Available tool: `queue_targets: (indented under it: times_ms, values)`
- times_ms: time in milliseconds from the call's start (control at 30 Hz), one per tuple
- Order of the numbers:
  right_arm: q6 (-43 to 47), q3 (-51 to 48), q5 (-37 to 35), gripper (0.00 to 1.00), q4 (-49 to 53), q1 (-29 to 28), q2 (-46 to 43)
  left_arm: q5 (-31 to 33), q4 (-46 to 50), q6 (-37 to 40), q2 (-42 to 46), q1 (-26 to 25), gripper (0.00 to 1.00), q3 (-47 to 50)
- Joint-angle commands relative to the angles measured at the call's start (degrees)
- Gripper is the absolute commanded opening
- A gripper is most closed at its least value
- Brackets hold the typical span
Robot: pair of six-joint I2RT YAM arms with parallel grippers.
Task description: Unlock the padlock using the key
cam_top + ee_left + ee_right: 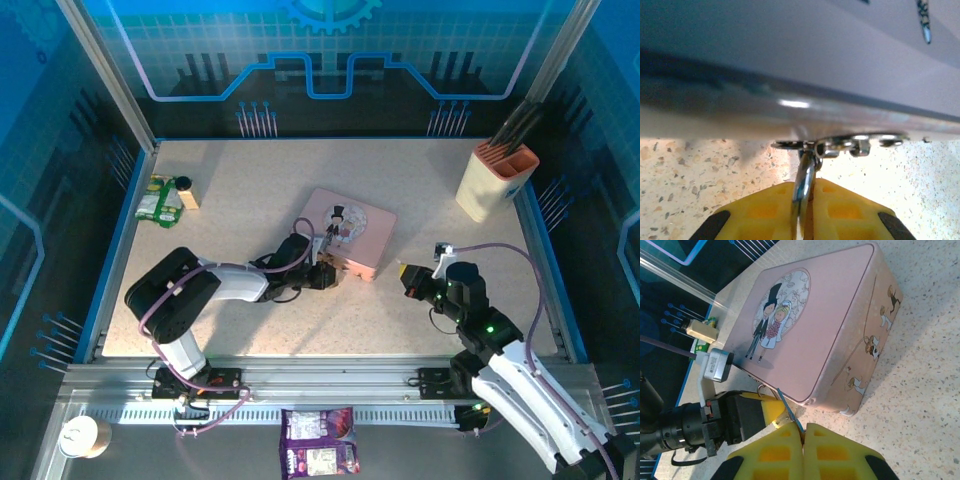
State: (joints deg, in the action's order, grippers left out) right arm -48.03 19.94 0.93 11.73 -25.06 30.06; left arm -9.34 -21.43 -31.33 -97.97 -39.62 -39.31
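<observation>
Resting on the speckled tabletop (250, 180), the pink picture box (350, 232) lies just ahead of the left tool (804, 205) and ahead-left of the right tool (804, 432). The left tool's yellow pads (760, 210) are pressed together on the padlock (805, 177), whose silvery shackle rises from between them to the box's metal clasp (840, 145) right above. The right tool is closed too, pinching the thin dark key (789, 412), whose tip pokes out ahead of its pads.
</observation>
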Motion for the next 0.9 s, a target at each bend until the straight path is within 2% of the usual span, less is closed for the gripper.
queue_targets:
  times_ms: [0,167,400,600,867]
  values:
    - [-1.3,-1.0,0.9,0.0,-2.7,-0.2,0.6,3.4,3.0,1.0,2.0,-1.8,0.07,-1.1]
    - [-1.1,-1.2,0.3,0.0,-2.8,-0.5,0.7,6.0,8.3,0.4,-0.1,-4.3,0.0,-6.6]
    - [0.3,0.3,-1.0,0.0,0.4,-0.4,0.6,5.3,12.0,1.5,-6.0,-7.1,0.0,-17.2]
    - [-1.5,-1.4,0.3,0.0,0.1,0.0,1.5,1.1,11.6,-0.4,-9.1,-5.6,0.0,-22.4]
    - [-9.5,-7.7,4.8,0.0,-11.4,0.1,6.3,-2.1,7.0,-7.5,-9.7,-1.6,0.0,-22.0]
